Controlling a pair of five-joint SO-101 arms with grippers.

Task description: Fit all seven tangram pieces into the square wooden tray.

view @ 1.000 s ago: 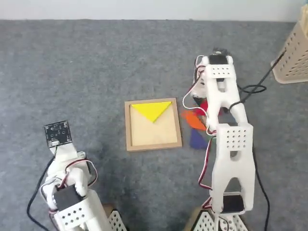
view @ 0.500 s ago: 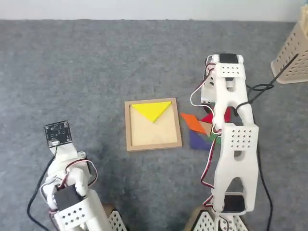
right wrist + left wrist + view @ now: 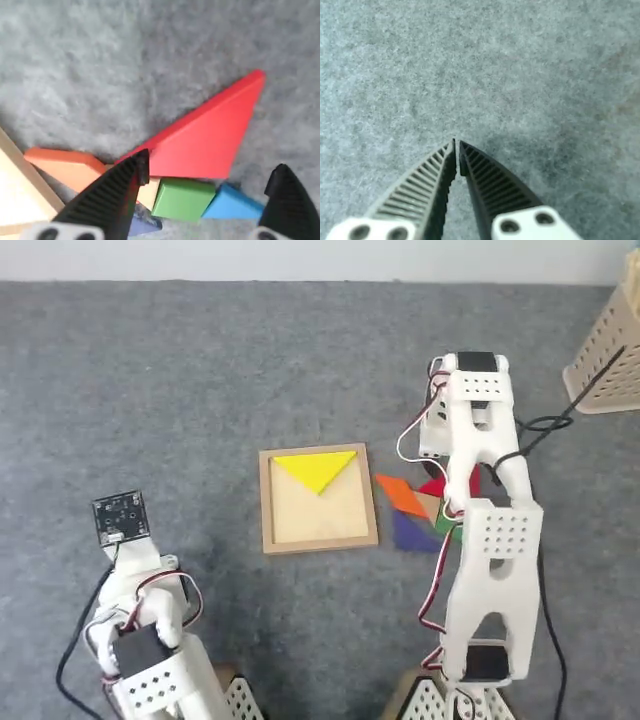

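Observation:
The square wooden tray (image 3: pixel 268 502) lies mid-carpet with a yellow triangle (image 3: pixel 317 468) in its far part. Just right of it sits a cluster of pieces: orange (image 3: pixel 402 494), red (image 3: pixel 432 486), dark blue (image 3: pixel 412 531) and green (image 3: pixel 447 528). My right gripper (image 3: pixel 212 170) hangs open over the large red triangle (image 3: pixel 205 137), one fingertip (image 3: pixel 142 162) at its edge. Orange (image 3: pixel 65 165), green (image 3: pixel 182 197), light blue (image 3: pixel 230 205) and a plain wood piece (image 3: pixel 148 192) lie around it. My left gripper (image 3: pixel 456 145) is shut over bare carpet at the near left.
A cream perforated basket (image 3: pixel 605 350) stands at the far right edge. Black cables (image 3: pixel 530 425) trail beside the right arm. The tray's corner (image 3: pixel 20 175) is close to the orange piece. Open grey carpet spreads left of and beyond the tray.
The right arm has shifted a little to the right, uncovering more of the orange piece. The left arm and the tray have not moved.

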